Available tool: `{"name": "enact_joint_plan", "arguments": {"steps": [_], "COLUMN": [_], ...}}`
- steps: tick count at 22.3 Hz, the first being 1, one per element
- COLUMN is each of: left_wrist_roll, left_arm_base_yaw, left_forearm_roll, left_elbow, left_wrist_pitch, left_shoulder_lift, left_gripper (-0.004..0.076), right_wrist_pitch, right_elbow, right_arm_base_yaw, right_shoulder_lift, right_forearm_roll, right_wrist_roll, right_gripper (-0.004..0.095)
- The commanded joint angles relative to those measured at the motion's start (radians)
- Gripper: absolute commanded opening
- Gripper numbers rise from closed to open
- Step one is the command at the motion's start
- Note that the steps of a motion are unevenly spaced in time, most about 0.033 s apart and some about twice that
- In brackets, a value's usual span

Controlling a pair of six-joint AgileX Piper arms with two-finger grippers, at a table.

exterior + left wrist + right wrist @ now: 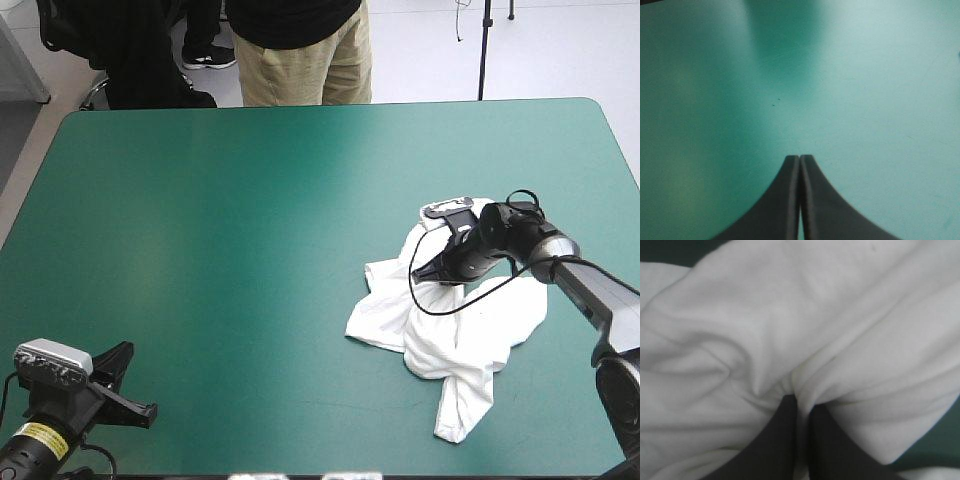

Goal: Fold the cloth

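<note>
Pinching apparently a T-shirt (740,335) fold, the right pincer (801,404) is nearly closed; the left pincer (800,158) is closed.

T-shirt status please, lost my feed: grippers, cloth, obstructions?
Right gripper shut on the T-shirt, a crumpled heap toward the right edge. Left gripper shut, empty, over bare teal-green cover. Nothing in the way.

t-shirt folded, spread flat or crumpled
Crumpled heap: the T-shirt lies bunched with uneven lobes and creases, no tidy edges. The right gripper is shut on a pinch of it.
</note>
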Motion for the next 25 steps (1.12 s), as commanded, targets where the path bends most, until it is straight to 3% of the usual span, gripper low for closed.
{"name": "enact_joint_plan", "arguments": {"steps": [1, 7, 12, 19, 23, 25], "left_wrist_roll": [-0.009, -0.009, 0.009, 0.012, 0.01, -0.001], "left_arm_base_yaw": [-0.004, -0.004, -0.004, -0.004, -0.004, -0.004], "left_forearm_roll": [0.02, 0.024, 0.049, 0.181, 0.182, 0.182], "left_elbow": [-0.023, -0.025, -0.028, -0.133, -0.141, -0.141], "left_wrist_pitch": [-0.072, -0.082, -0.091, -0.022, 0.019, 0.019], "left_shoulder_lift": [0.012, 0.012, 0.012, 0.012, 0.012, 0.012], "left_gripper": [-0.0017, -0.0017, -0.0017, -0.0017, -0.0017, -0.0017], "right_wrist_pitch": [-0.013, 0.051, 0.163, 0.376, 0.409, 0.422], "right_elbow": [-0.068, -0.235, -0.607, -1.106, -1.152, -1.154], "right_arm_base_yaw": [0.069, 0.225, 0.464, 0.749, 0.8, 0.782], "right_shoulder_lift": [-0.01, 0.139, 0.358, 0.578, 0.583, 0.577], "right_forearm_roll": [0.056, 0.056, 0.054, 0.058, -0.102, -0.11], "right_wrist_roll": [-0.047, -0.042, -0.05, -0.085, -0.021, -0.015], "right_gripper": [-0.0013, -0.0013, -0.0013, -0.0013, 0.0001, 0.0077]}}
